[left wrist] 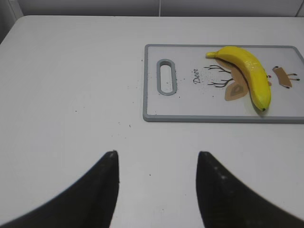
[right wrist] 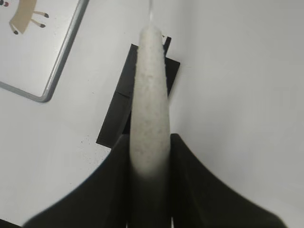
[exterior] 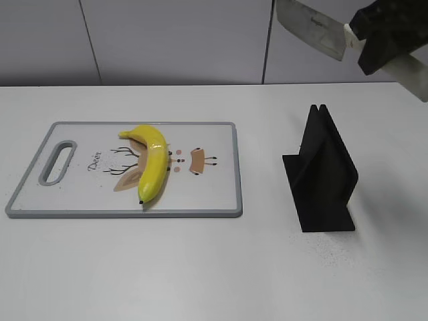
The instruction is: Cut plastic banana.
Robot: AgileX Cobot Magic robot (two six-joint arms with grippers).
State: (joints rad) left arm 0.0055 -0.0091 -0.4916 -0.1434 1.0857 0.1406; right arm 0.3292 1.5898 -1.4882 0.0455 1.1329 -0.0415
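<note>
The glossy plastic banana [exterior: 152,169] lies near the middle of the cutting board [exterior: 80,207], looking light, stiff and slippery, while the right end effector [right wrist: 149,156] is clamped on the knife handle [right wrist: 149,104] and the left end effector [left wrist: 156,161] stands apart, empty.

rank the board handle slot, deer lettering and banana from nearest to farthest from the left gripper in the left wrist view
From the left gripper:
1. Handle slot, at the board's left end.
2. Deer lettering, just right of the slot.
3. Banana, farther right on the board.
</note>
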